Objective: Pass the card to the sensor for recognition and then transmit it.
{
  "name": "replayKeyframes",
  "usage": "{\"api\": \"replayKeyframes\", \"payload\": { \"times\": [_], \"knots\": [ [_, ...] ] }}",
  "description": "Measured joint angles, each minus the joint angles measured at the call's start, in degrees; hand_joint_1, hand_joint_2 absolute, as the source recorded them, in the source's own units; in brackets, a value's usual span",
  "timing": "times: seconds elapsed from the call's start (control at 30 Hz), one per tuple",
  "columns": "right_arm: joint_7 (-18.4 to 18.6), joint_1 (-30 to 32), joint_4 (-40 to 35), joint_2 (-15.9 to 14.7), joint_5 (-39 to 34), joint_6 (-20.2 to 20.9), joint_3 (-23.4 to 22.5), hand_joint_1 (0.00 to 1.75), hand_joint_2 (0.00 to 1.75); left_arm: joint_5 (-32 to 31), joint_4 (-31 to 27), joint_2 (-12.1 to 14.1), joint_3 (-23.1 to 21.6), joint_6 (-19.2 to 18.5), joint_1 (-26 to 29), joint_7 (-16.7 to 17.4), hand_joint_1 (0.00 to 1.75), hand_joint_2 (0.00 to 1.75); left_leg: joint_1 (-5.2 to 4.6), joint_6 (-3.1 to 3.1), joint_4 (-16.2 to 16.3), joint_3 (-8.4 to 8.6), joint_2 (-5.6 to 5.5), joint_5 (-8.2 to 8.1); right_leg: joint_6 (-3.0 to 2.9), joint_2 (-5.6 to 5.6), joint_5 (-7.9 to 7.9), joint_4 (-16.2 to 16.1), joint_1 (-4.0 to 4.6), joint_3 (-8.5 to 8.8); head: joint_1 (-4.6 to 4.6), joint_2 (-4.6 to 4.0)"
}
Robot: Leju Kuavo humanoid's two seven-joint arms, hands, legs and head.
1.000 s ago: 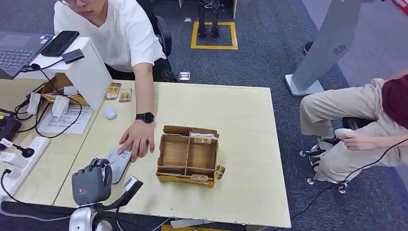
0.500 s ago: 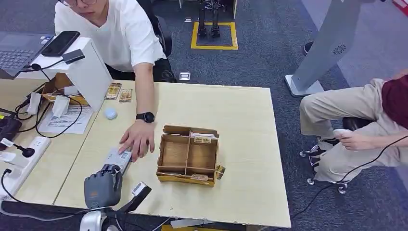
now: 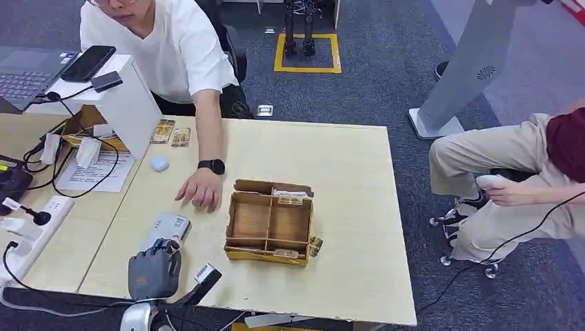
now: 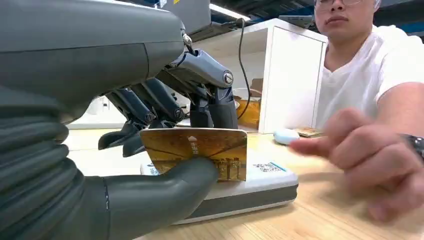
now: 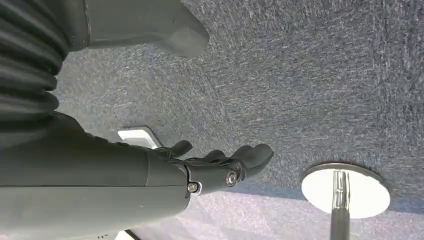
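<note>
Fingers (image 4: 210, 107) pinch card (image 4: 197, 150) upright, long edge level.

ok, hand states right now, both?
Left hand: holding the card between thumb and fingers, over the card reader.
Right hand: open, holding nothing, above the floor.

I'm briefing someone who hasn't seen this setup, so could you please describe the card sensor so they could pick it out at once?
On the pale wooden table, look left of the open cardboard box, near the front edge. The sensor is the flat light-grey slab just beyond the left hand, which holds a golden card. Unlike the box, it is low, grey and bears a printed label.
</note>
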Motion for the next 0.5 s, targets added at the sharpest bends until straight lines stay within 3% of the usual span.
{"api": "replayKeyframes", "payload": {
  "times": [0.27,0.33,0.43,0.5],
  "knots": [
    [0.0,0.01,0.0,0.02,-0.02,0.0,0.0,0.0,1.75,2.81,0.48,0.35,-0.61,0.02,-0.36,0.74,1.75,1.75,0.0,-0.01,0.0,0.07,0.0,0.02,0.0,-0.01,0.0,0.0,0.0,0.06,0.0,0.0],
    [-0.02,0.01,0.0,0.02,-0.04,0.0,0.0,0.0,1.75,7.42,-0.53,0.15,-0.68,0.04,-0.6,-1.14,1.75,1.75,0.0,-0.01,0.0,0.07,-0.01,0.04,0.0,-0.01,0.01,0.0,0.01,0.05,0.0,-0.02],
    [-0.15,0.03,0.0,0.02,-0.17,0.0,0.0,0.0,1.75,18.28,-3.81,-1.2,-0.66,0.11,-1.04,-7.07,1.75,1.75,0.01,-0.01,0.0,0.05,-0.03,0.04,0.0,-0.04,0.01,0.0,0.0,0.05,0.02,-0.02],
    [-0.2,0.04,0.0,0.02,-0.17,0.0,0.0,0.0,1.75,20.06,-4.76,-1.75,-0.63,0.04,-1.0,-8.1,1.75,1.75,0.0,-0.01,0.01,0.03,-0.02,0.04,0.0,-0.02,0.02,0.0,0.01,0.01,0.02,-0.02]
  ]
}}
